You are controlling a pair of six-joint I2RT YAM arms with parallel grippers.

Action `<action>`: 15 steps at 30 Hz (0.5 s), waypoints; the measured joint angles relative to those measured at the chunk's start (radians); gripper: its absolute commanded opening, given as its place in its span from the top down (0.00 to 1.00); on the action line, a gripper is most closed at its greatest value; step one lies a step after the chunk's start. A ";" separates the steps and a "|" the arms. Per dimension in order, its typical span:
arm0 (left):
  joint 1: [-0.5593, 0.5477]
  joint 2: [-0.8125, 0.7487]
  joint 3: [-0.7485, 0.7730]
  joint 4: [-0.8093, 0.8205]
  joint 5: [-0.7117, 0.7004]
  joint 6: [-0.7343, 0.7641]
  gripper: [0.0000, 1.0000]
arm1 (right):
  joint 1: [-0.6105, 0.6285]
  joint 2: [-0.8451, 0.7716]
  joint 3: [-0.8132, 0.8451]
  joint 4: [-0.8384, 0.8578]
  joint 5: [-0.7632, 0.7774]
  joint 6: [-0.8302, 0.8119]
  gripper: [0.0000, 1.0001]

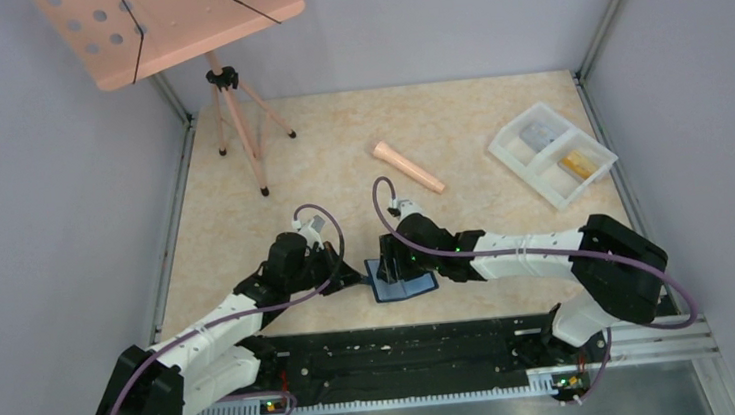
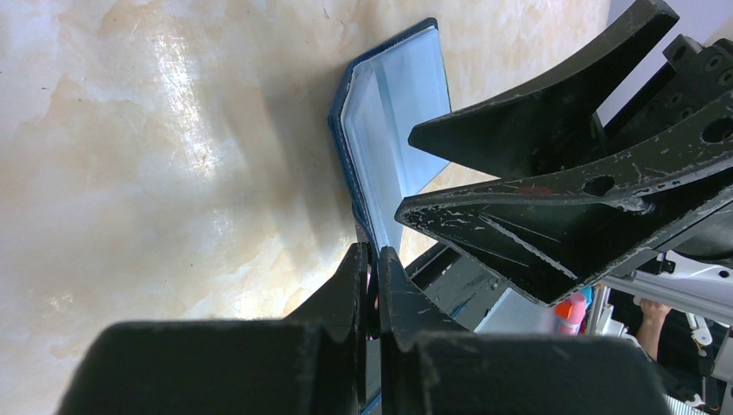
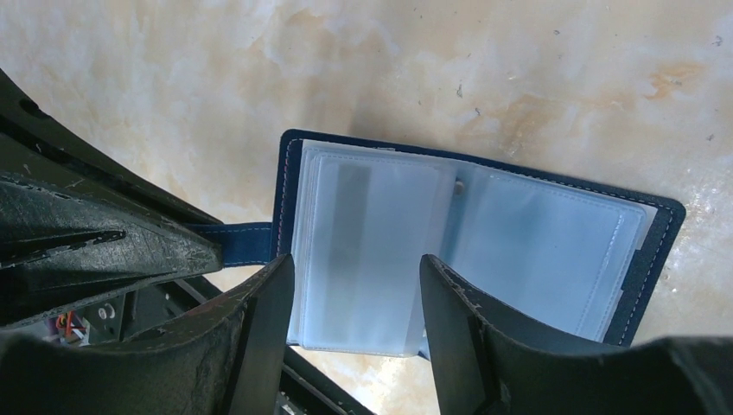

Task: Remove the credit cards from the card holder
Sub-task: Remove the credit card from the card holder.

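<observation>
We hold the light, floppy card holder [image 3: 287,181] by its tab [image 3: 246,243], left fingers [image 2: 350,290] closed; right fingers [image 3: 259,337] open above slick sleeves [image 3: 536,242].

Left claw [image 2: 370,252] hems the card holder [image 2: 393,112]; beyond seems open.

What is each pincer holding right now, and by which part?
Left pincer pinches the card holder by its closing tab; right pincer is open, holding nothing.
</observation>
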 measured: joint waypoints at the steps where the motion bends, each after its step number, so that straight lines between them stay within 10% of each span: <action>1: 0.000 0.000 0.000 0.000 0.000 0.000 1.00 | 0.000 0.001 0.000 0.002 -0.001 0.000 0.43; 15: 0.000 -0.001 -0.002 0.000 0.000 0.000 1.00 | 0.006 0.045 0.006 0.002 0.002 0.000 0.49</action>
